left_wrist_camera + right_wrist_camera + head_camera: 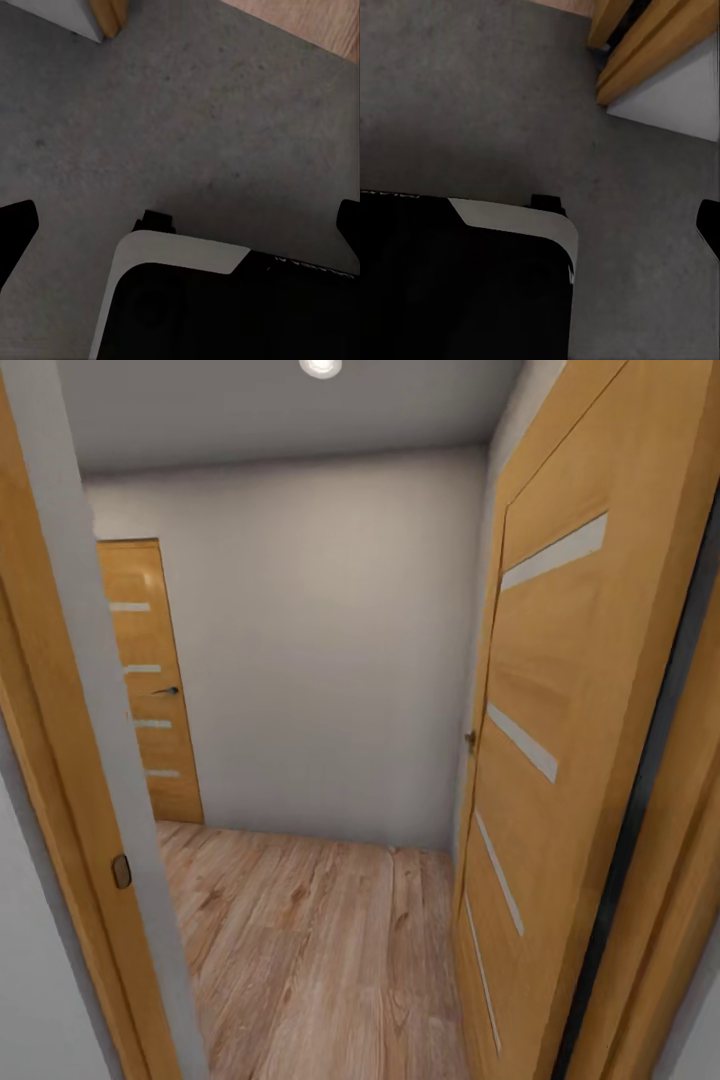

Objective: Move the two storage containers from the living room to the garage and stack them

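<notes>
2 wooden doors (560, 740) — no lettering

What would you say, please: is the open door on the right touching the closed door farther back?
Apart. The head view shows a broad stretch of grey wall between the open door and the closed door.

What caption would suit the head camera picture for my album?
Looking through an open wooden door into a small grey-walled hallway with a wood-plank floor, a closed door and a ceiling light.
</notes>
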